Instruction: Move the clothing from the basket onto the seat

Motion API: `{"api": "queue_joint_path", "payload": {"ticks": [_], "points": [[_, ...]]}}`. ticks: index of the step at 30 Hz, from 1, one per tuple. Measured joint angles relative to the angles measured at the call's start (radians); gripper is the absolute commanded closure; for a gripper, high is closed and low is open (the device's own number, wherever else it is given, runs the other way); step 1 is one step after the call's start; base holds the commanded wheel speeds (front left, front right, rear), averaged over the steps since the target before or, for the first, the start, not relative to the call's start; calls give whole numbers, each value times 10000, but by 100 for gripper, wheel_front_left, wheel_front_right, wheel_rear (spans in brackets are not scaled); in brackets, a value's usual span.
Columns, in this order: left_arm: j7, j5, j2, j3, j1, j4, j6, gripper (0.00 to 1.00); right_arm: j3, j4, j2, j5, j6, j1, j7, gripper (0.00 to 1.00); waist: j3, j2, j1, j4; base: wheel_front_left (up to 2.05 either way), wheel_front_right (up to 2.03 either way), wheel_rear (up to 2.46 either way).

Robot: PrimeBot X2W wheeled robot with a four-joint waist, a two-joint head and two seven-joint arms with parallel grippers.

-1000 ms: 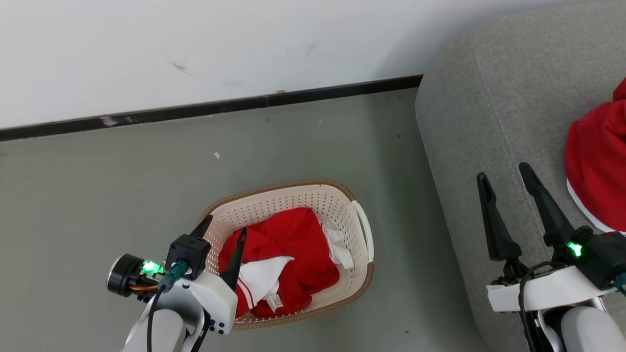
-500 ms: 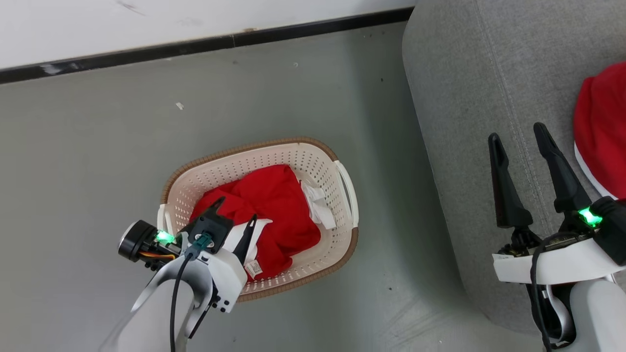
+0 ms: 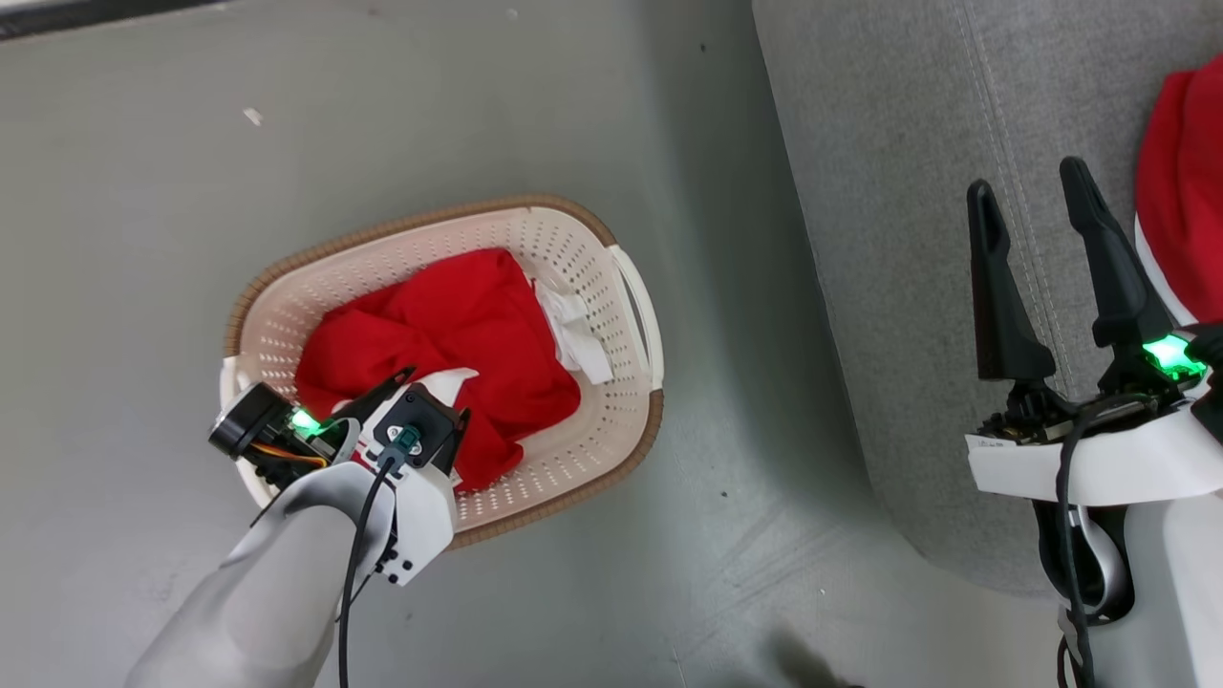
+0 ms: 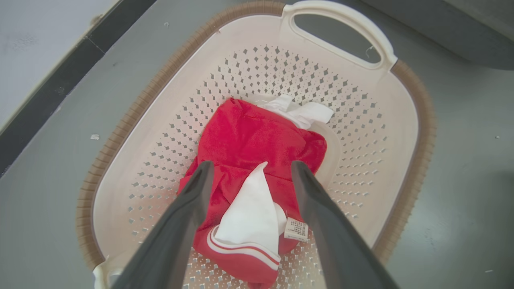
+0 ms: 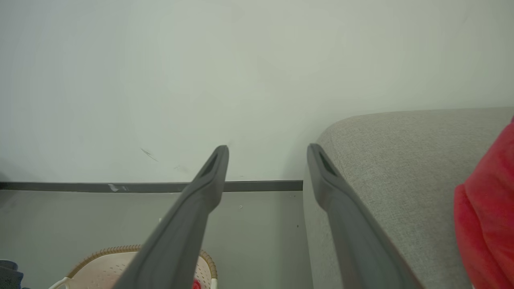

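Grey floor (image 3: 124, 239) is spread under the basket (image 3: 592, 425) at centre left of the head view, red clothing (image 3: 449, 315) piled inside. The left gripper (image 4: 252, 165) is held wide apart over its white collar (image 4: 251, 212), nothing gripped. At right, the right gripper (image 3: 1027, 177) is spread empty above the seat (image 3: 879, 191), beside another red garment (image 3: 1180, 191).

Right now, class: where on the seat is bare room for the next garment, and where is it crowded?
Free: the seat from its floor-side edge to the red clothing at the head view's right edge. Crowded: that right edge itself.
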Motion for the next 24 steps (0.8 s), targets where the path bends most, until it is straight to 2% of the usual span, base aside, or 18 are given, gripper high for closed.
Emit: {"api": "queue_joint_path", "payload": {"ticks": [24], "points": [[349,800,650,-301,-1455,1494,-59,0,529,-77,-2,807,0,-1289,0,0,1980,0,0,-1147,0,0,0]]}}
